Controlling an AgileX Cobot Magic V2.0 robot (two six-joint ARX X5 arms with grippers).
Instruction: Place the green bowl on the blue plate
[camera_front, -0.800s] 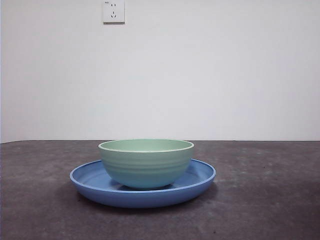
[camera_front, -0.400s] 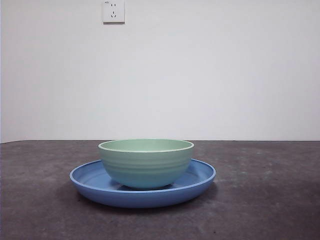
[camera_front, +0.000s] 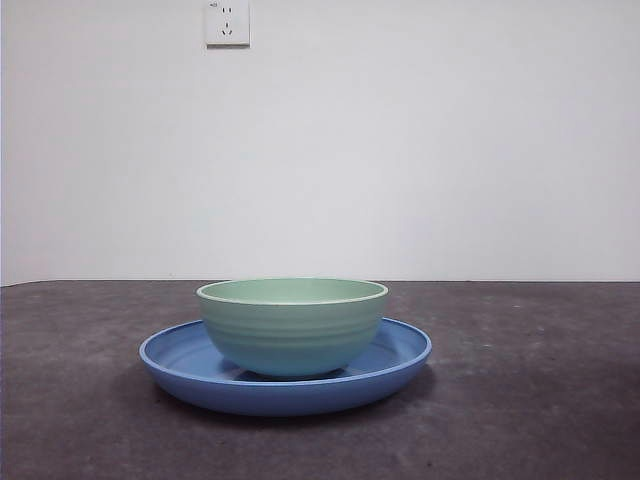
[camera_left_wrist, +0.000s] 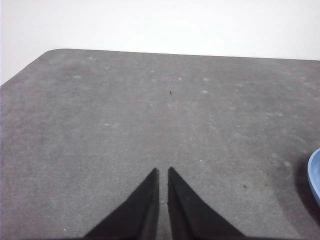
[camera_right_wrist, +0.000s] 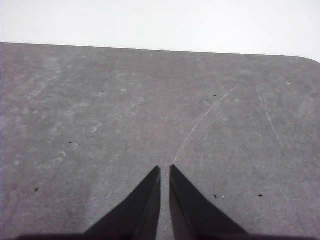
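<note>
Two items occupy the middle of the dark grey surface (camera_front: 540, 400) in the front view: the green bowl (camera_front: 292, 328) and the blue plate (camera_front: 180, 365). The green bowl stands upright inside the blue plate, its base resting on the plate floor near the centre. The plate rim extends past the bowl on both sides, and the bowl's lighter rim sits level. Faint horizontal ridges run around the bowl's outer wall. The blue plate lies flat on the surface.

Behind the surface stands a plain white wall (camera_front: 450, 150) with a white power socket (camera_front: 227, 22) mounted high on it, above the bowl's left half as seen from the front.

Neither arm appears in the front view. The left tool (camera_left_wrist: 162, 172) hangs above bare surface, its two black jaws pressed nearly together with only a thin slit between the tips, gripping nothing. A small arc of the blue plate's rim shows at the edge of the left wrist view, well apart from the jaws. The right tool (camera_right_wrist: 165, 170) likewise hangs over bare surface, jaws drawn together to a thin slit and holding nothing. A pale curved scratch (camera_right_wrist: 205, 120) marks the surface ahead of the right tool.
</note>
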